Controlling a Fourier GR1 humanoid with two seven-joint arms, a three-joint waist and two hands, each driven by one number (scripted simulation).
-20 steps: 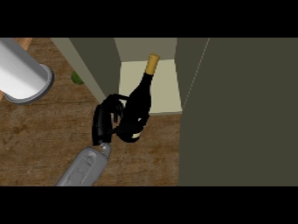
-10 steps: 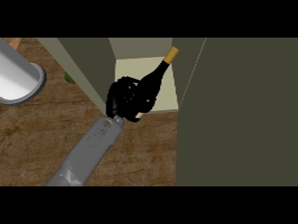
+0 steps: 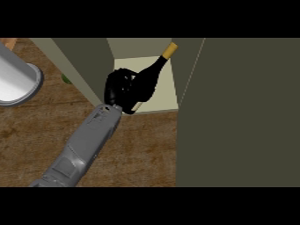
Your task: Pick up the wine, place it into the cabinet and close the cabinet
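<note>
One hand, left, curled round wine bottle inside cabinet; no readable label.

The hand is black, on a grey forearm. The bottle in its grasp is black too, with a yellow-gold top beyond the fingers. Beneath the bottle the shelf is pale cream. The cabinet to the hand's right is dark olive. The counter under the forearm is brown wood grain. Left of the hand a cylinder is light grey-white.
</note>
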